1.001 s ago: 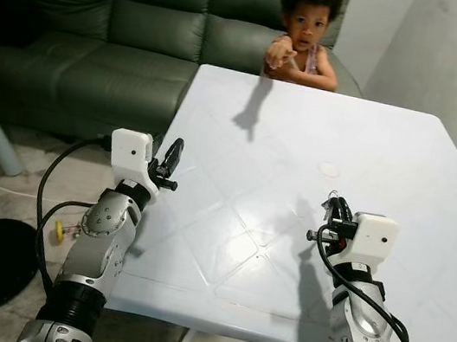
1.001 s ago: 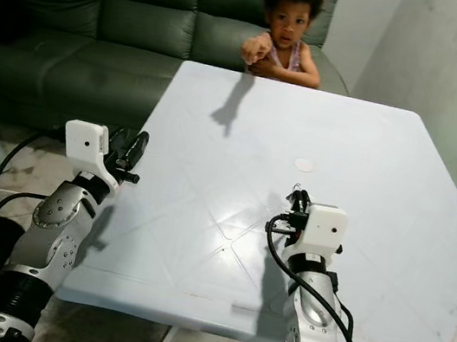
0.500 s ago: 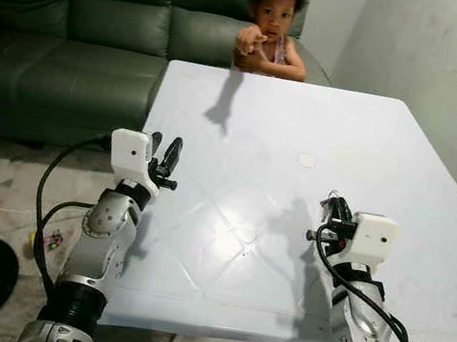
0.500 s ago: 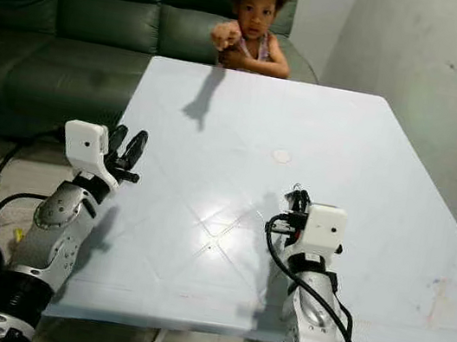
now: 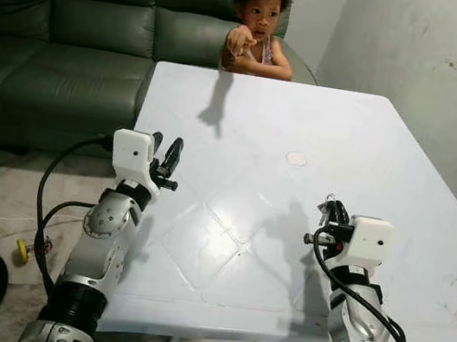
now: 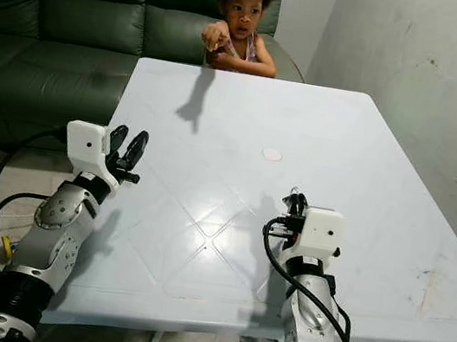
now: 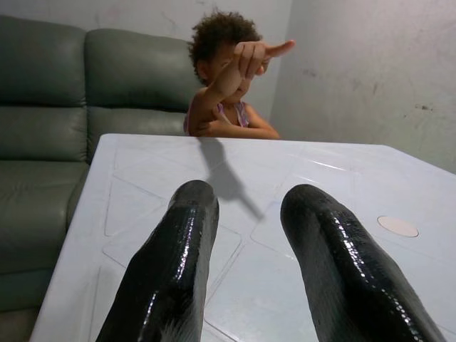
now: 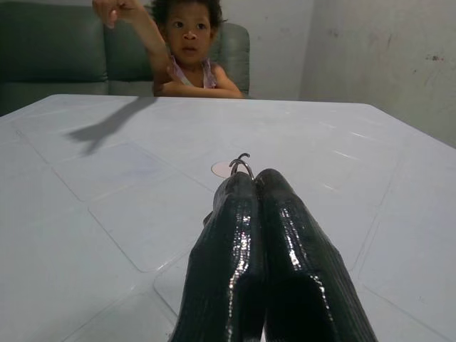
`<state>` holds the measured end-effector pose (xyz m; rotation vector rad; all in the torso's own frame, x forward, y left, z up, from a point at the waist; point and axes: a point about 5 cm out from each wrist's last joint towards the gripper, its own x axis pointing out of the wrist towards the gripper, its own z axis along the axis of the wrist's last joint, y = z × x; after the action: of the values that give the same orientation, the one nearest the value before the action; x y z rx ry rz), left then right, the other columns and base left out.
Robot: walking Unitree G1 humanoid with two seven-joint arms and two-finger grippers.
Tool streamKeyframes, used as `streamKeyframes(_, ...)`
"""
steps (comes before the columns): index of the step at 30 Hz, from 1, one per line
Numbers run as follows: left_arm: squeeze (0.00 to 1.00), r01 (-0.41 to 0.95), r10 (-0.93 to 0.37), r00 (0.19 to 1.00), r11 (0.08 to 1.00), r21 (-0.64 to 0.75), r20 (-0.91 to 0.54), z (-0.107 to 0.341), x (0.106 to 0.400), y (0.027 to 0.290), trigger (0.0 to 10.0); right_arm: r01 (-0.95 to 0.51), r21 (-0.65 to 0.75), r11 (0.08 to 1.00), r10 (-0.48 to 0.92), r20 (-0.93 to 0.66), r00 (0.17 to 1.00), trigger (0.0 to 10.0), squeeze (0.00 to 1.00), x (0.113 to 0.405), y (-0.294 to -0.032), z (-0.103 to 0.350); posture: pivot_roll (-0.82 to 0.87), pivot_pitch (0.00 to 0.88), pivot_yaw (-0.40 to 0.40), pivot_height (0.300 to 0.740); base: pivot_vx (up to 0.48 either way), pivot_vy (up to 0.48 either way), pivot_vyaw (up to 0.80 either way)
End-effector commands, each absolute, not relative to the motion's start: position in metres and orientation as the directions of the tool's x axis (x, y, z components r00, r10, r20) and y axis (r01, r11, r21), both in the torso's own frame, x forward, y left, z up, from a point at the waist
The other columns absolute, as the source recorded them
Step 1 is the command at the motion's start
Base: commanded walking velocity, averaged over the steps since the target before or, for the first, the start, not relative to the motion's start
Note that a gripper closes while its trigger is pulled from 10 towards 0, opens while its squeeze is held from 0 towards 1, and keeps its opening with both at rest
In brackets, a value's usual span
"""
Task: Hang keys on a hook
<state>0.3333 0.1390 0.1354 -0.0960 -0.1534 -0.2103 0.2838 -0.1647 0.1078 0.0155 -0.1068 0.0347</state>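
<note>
Silver arms raised over table, left tool parted, right tool pinching key ring

White table before a dark green sofa — grey scuffed wall.

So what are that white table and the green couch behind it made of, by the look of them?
The table looks like moulded plastic: glossy white, with a pressed diamond pattern and soft glare. The couch looks like dark green leather or imitation leather, smooth with a dull sheen and creased cushions; which of the two I can't tell.
</note>
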Motion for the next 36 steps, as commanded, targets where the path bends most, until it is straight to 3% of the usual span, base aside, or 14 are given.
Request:
streamKeyframes(1,0.0,0.218,-0.206,0.968,0.973,-0.074,0.146,0.1324,0.3334,0.1382,10.0,-0.032,0.004,0.999,0.031,0.119,0.992,10.0,0.0,0.2827,-0.1646,0.1102,0.04,0.0,-0.017,0.74,0.0,-0.469,-0.74)
streamKeyframes(9,0.0,0.23,-0.211,0.968,0.963,-0.14,0.137,0.1311,0.3339,0.1339,10.0,-0.032,0.003,0.999,0.031,0.115,0.993,10.0,0.0,0.2811,-0.1648,0.1092,0.04,0.0,-0.017,0.74,0.0,-0.117,-0.74)
streamKeyframes(36,0.0,0.179,-0.168,0.981,0.978,-0.111,0.099,0.1272,0.3319,0.1379,10.0,-0.024,0.002,1.0,0.024,0.107,0.994,10.0,0.0,0.2816,-0.1659,0.1102,0.06,0.0,-0.039,0.74,0.0,0.0,-0.73)
